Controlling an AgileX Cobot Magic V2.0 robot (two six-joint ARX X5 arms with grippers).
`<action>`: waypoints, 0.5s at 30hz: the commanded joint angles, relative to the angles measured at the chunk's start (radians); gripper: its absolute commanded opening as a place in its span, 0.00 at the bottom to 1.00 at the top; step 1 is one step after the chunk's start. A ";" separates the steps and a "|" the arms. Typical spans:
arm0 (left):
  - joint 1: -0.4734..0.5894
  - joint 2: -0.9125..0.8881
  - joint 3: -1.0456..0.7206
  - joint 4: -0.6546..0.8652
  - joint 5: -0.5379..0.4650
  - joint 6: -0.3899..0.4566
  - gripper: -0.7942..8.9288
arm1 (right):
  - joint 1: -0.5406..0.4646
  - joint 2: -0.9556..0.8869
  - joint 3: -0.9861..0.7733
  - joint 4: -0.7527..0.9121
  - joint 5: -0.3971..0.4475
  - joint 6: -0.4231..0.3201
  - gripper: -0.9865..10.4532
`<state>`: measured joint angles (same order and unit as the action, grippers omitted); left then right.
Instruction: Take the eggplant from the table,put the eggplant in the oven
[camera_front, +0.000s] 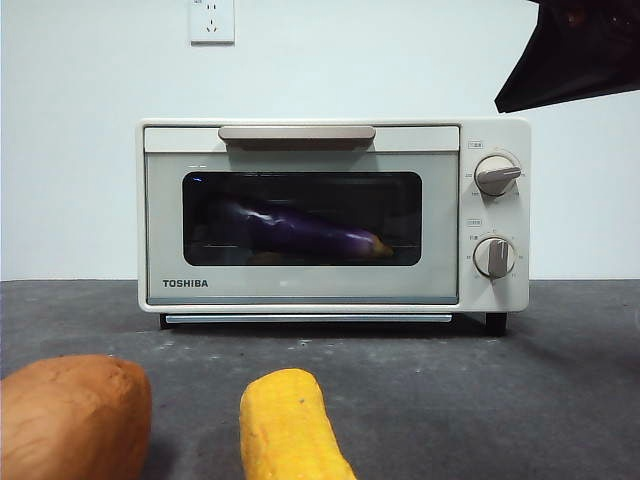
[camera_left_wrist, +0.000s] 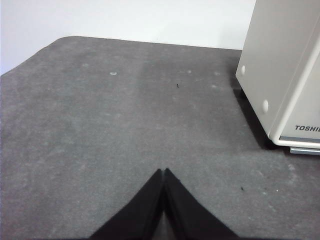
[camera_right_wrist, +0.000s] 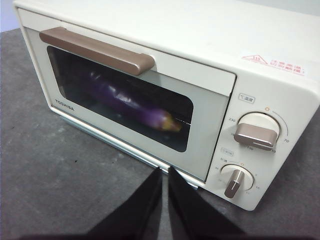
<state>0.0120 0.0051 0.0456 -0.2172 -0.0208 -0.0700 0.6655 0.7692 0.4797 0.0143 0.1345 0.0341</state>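
The cream-white oven (camera_front: 310, 285) stands mid-table with its dark glass door closed under the beige handle bar (camera_front: 297, 134). Behind the glass lies the purple eggplant (camera_front: 300, 232), stem end toward the knobs; the right wrist view shows the eggplant (camera_right_wrist: 135, 106) inside too. My right gripper (camera_right_wrist: 164, 172) is shut, empty, hovering high near the oven's top right corner; in the front view it shows only as a dark shape (camera_front: 575, 50) at the top right. My left gripper (camera_left_wrist: 163, 172) is shut and empty above the grey table (camera_left_wrist: 100, 125), beside the oven's side wall (camera_left_wrist: 280, 65).
An orange-brown sweet potato (camera_front: 72, 415) and a yellow corn cob (camera_front: 290, 425) lie on the table (camera_front: 480, 400) near the front edge. Two round knobs (camera_front: 496, 174) sit on the oven's right panel. A wall socket (camera_front: 211, 20) is on the white wall behind.
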 joint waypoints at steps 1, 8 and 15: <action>0.002 -0.002 -0.003 0.000 0.001 -0.006 0.09 | 0.005 0.005 0.005 0.012 0.004 0.011 0.09; 0.002 -0.002 -0.035 0.037 0.001 -0.006 0.09 | 0.005 0.005 0.005 0.012 0.005 0.011 0.09; 0.002 -0.002 -0.039 0.028 0.001 -0.006 0.09 | 0.005 0.005 0.005 0.012 0.005 0.011 0.09</action>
<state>0.0120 0.0048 0.0315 -0.1829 -0.0204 -0.0704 0.6655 0.7692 0.4797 0.0143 0.1345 0.0341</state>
